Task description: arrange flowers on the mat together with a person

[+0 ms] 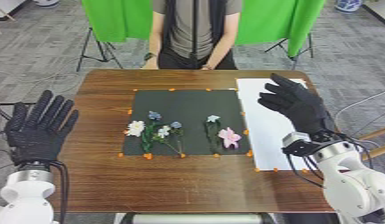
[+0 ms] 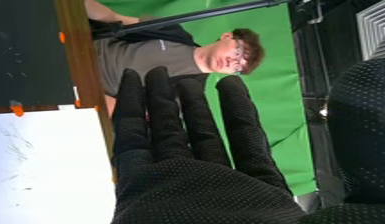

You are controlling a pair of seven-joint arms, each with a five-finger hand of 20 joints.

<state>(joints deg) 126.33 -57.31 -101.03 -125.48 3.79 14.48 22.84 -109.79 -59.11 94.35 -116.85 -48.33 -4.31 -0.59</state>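
Green cloth point(image 1: 277, 22) beyond brown table point(image 1: 188, 185), grey floor point(image 1: 42, 47) — left hand point(image 1: 37, 140), right hand point(image 1: 304, 109) both spread

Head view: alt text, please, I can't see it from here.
Blue and white flowers and a pink flower lie on a dark mat on a brown table. The robot's open left hand is at left, its open right hand at right, by a white sheet.

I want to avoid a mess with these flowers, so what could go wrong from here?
The right hand hangs over the white sheet, so coming in low it might brush the pink flower near the dark mat's right edge. The blue flowers sit close to white flowers, so lifting one could drag a neighbour.
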